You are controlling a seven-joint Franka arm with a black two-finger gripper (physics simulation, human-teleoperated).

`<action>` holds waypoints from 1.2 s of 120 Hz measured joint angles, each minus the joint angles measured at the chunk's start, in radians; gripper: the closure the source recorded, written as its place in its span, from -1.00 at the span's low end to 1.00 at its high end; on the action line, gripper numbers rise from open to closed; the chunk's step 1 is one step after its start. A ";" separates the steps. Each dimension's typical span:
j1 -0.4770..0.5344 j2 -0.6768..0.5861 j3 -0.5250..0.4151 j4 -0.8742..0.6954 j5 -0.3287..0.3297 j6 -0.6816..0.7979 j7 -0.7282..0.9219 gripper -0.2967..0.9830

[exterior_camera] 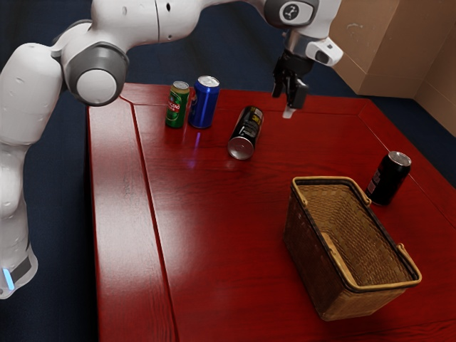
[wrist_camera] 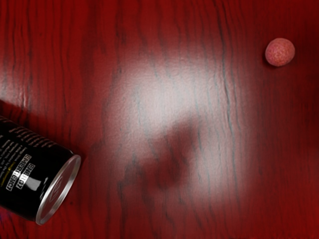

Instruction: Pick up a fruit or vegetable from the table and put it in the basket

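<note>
Gripper: raised over the table, on the exterior view's right of the lying can; spread cannot be told.
Fruit: small, round, pink, mottled; on the table, well apart from the lying can. Kind unclear.
Lying can: black, on its side; in the wrist view one end is cut off by the edge, the lid end visible, small print hard to read.
Glare: pale patch on the wood between lying can and fruit, blurred dark shadow within; grain washed out there.
Basket: wicker, upright; near wall hides part of the interior.
Black can: upright near the basket, on the exterior view's right.
Green can, blue can: upright, side by side, farther off.
Arm: cut off by the exterior view's top edge.
</note>
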 joint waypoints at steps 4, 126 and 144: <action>0.000 0.000 0.001 0.000 -0.003 -0.001 0.002 -0.54; 0.548 0.165 -0.703 -0.006 -0.458 0.294 0.780 -0.53; 0.584 0.169 -0.703 -0.022 -0.382 0.328 0.910 -0.53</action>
